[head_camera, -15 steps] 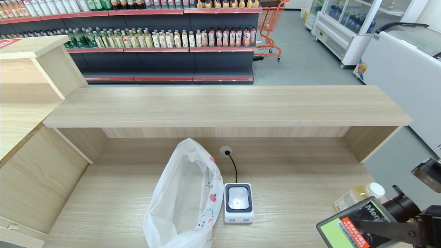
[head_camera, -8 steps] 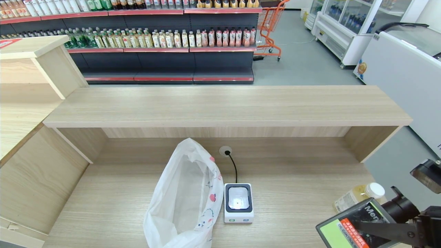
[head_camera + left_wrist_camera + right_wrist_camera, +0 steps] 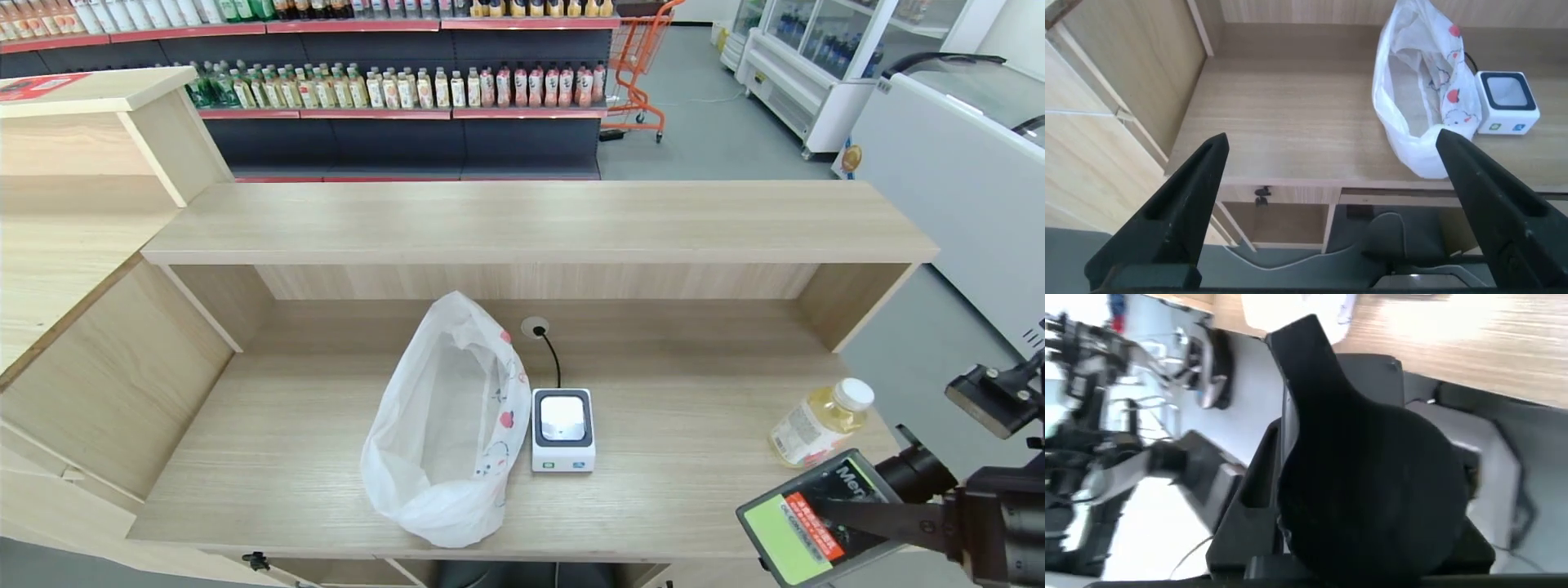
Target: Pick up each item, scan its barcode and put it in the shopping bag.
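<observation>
Nearest, at the bench's (image 3: 694,465) front right corner, the right gripper (image 3: 849,521) was clamped on a dark box (image 3: 775,535) with a green and red label. One finger lay across its top face, and the box was held off the bench with its label up. Its long axis ran slantwise, from the wrist toward the near left. Just past it a bottle (image 3: 816,423) of yellow liquid stood upright on the bench, white cap pointing up, untouched. The scanner (image 3: 562,429) sat mid-bench with its window facing up, well to the left of the box and a little farther out. The right arm was plainly the nearer one to carry the box across, and the label side would probably need turning down toward that window. Close against the scanner's left stood the bag (image 3: 445,441), white, mouth open and slumped toward the front edge, with nothing visible inside. The left gripper (image 3: 1331,139) hung off the bench's near left side, fingers wide apart and empty. Behind the scanner its cable (image 3: 553,363) ran to a hole in the bench, and beyond the raised ledge (image 3: 531,220) stood shelves (image 3: 408,86) of drinks.
</observation>
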Tool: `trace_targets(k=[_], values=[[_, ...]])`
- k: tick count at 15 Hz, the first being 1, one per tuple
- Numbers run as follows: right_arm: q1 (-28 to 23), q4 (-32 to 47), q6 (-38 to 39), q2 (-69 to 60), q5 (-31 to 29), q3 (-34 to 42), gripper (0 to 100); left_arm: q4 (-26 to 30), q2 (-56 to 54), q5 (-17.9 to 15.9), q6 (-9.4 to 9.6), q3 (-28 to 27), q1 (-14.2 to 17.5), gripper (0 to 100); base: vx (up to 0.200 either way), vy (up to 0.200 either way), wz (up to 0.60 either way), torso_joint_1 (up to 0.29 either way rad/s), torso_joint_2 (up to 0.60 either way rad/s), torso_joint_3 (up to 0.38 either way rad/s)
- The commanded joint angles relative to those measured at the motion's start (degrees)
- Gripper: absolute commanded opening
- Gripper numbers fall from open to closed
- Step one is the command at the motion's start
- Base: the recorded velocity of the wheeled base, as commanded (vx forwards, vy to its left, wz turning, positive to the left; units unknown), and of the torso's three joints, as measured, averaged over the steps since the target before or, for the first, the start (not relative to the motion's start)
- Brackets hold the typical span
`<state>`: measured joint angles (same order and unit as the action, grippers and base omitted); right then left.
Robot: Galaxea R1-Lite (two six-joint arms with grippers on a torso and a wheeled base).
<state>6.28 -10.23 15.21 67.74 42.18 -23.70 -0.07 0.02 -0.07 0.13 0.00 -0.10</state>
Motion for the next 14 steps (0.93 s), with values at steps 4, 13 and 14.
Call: trace_targets(k=[4,13,14], values=[[1.3,-12.4,-8.6,18.0,-6.2,-4.1,0,0.0,0.0,0.0,0.13,0.0,0.0,100,0.000,0.000,0.00,0.000,0.00,0.000],[5.4,-14.6,-7.2,27.4,-9.7,-9.6,0,0.0,0.0,0.0,0.04,0.0,0.0,100,0.000,0.156,0.00,0.009,0.01,0.000],[6.5,-18.9,-7.2,30.6,-12.3,-9.7,0,0.0,0.0,0.0,0.04,0.0,0.0,100,0.000,0.000,0.00,0.000,0.00,0.000]])
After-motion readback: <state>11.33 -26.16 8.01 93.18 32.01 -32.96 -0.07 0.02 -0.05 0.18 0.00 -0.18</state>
